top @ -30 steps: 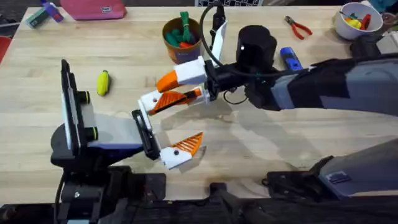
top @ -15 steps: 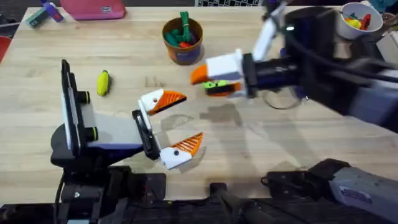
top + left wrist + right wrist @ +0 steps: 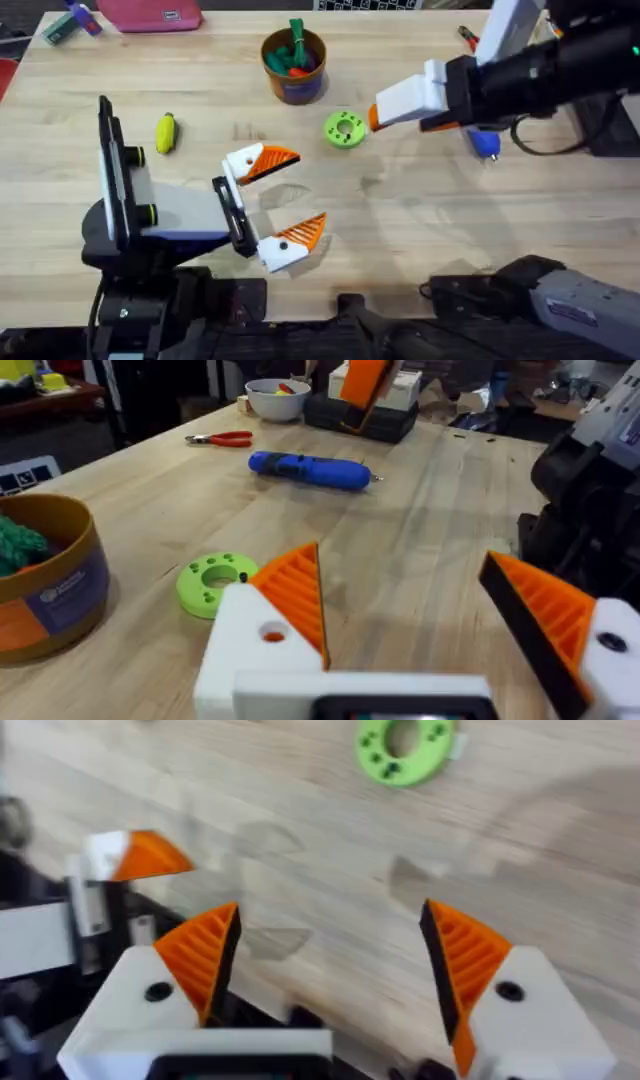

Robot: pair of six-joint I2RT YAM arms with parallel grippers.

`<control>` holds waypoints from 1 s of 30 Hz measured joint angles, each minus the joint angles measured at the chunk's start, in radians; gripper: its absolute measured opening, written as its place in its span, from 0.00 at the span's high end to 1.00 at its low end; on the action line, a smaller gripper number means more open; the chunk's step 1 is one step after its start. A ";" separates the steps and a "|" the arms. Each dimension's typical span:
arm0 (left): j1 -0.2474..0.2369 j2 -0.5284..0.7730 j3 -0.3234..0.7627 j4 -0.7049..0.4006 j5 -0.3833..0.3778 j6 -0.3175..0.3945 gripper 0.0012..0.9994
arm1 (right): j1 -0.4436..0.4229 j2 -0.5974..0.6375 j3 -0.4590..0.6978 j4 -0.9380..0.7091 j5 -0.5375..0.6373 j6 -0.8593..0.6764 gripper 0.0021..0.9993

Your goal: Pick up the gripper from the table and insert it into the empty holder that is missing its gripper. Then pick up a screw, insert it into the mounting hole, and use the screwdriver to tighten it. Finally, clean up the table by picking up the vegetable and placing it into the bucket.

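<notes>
- The orange gripper [image 3: 275, 159] is seen seated on the white holder [image 3: 243, 163], left of the frame's centre in the overhead view; together they form the upper finger of the left gripper [image 3: 300, 195], whose jaws are spread wide with nothing between them.
- The right gripper [image 3: 330, 945] is held at upper centre-right of the overhead view, just beside the green disc [image 3: 345, 130]; its jaws are parted and empty.
- The step in hand is judged to be fetching a screw, which is probably kept in the disc's small holes, though no screw can be made out there.
- It would be done well by lowering the parted fingers straight over one hole, closing gently, and lifting vertically so that the disc is not dragged.
- In the left wrist view the mounting hole [image 3: 272, 632] looks unfilled, so the screw should be carried there.
- Counted: two robot grippers, four orange pads, one green disc, one blue screwdriver [image 3: 310, 468], one yellow vegetable [image 3: 166, 132] at left, one bucket [image 3: 294, 75] at upper centre, one pair of red pliers [image 3: 222, 438], and one white bowl [image 3: 277, 402].
</notes>
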 joint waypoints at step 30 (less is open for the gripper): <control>0.000 0.000 0.000 0.000 0.000 0.000 0.03 | 0.173 0.632 0.307 -0.056 0.355 -0.025 0.17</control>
